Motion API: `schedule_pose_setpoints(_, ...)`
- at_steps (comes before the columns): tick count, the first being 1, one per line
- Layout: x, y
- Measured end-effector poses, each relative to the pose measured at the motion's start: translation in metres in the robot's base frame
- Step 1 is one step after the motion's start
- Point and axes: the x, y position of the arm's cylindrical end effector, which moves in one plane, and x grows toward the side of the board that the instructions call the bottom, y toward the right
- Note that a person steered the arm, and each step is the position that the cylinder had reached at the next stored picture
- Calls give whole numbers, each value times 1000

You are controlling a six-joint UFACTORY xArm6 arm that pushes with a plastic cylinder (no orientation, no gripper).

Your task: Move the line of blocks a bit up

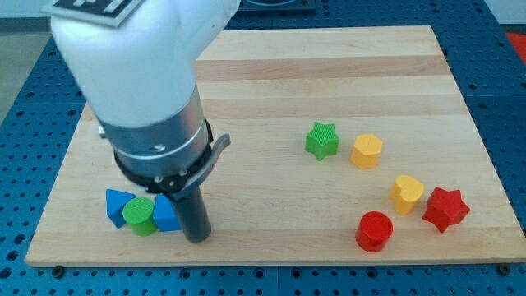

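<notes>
My tip (197, 237) holds nothing, touching the blue block (167, 216) at its left; beyond sit a green cylinder (140, 215) and another blue triangle (117, 203).

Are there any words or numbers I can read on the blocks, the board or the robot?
None can be read. The blocks, such as the green star and the red cylinder, are plain, and so is the wooden board. A black-and-white pattern on the arm at the view's top is cut off; no letters show.
</notes>
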Motion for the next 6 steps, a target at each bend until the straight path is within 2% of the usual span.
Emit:
schedule_pose_setpoints(2, 7, -5)
schedule_pose_setpoints(4, 7, -57)
schedule_pose_setpoints(5, 6, -63)
schedule_pose_setpoints(6, -12, -62)
